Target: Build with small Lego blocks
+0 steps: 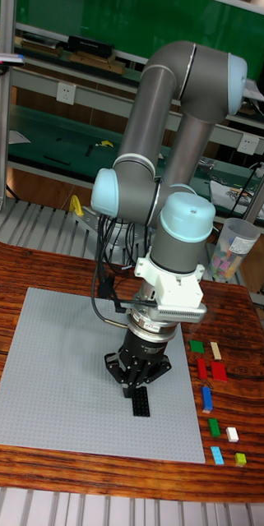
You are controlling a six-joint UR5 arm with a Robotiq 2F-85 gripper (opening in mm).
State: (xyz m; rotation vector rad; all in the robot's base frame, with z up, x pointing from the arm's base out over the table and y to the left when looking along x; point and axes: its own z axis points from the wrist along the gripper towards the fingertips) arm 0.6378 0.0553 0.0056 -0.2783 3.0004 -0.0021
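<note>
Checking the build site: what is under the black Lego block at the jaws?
The grey baseplate lies under the black block. Its upper end is covered by the gripper.

A black Lego block (140, 403) lies flat on the grey baseplate (57, 378); coloured blocks (210, 371) lie just right.

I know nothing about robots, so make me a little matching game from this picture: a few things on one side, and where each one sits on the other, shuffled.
Things:
1. black brick
2. blue brick
3. clear cup
4. end effector

Places:
A. just past the wooden table's back edge, far right, behind the loose pieces
B. on the grey baseplate, under the arm's tip
C. directly above the black brick
D. among the loose pieces to the right of the baseplate

Pairs: 1-B, 2-D, 3-A, 4-C
</note>
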